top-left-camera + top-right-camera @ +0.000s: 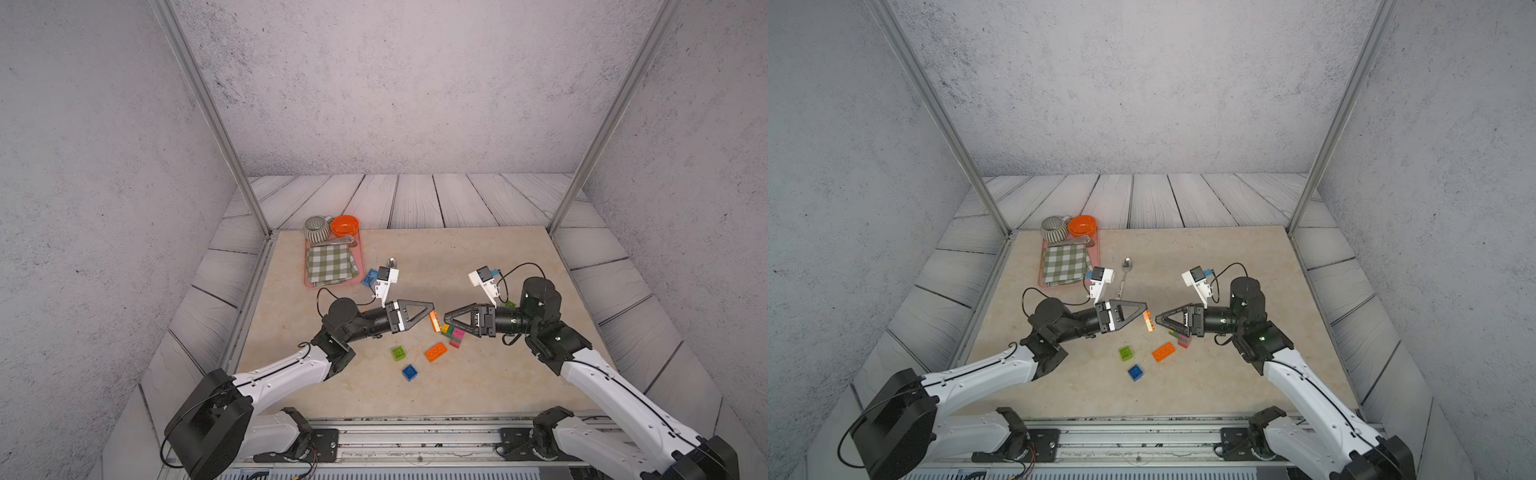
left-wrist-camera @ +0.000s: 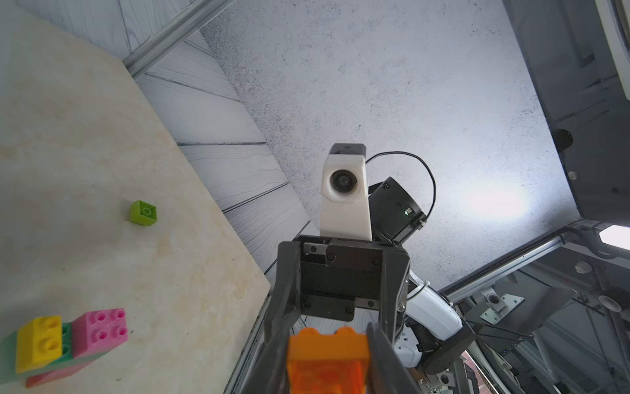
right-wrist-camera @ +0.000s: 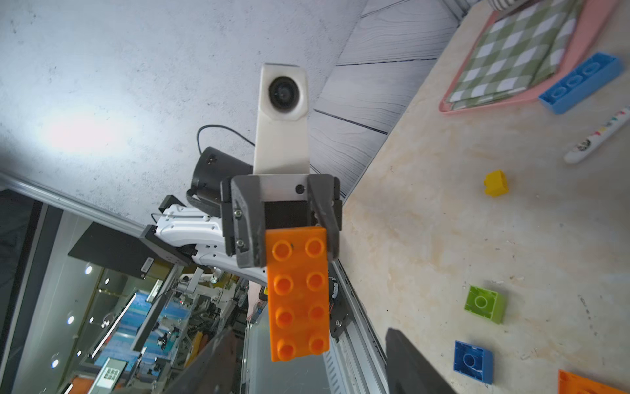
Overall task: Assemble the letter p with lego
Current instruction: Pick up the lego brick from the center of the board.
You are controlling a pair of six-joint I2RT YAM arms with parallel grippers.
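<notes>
My left gripper is shut on one end of an orange oblong lego brick, held in the air over the middle of the table. The right wrist view shows the brick's studded face. My right gripper faces it from the right. It is open, its fingertips still a small gap short of the brick. Below it a stack of yellow, pink, green and red bricks rests on the table. Loose orange, lime and blue bricks lie nearer the front.
A pink tray at the back left carries a checked cloth, a striped cup and an orange bowl. Beside it lie a blue oblong brick and a spoon. A lime brick sits behind my right arm.
</notes>
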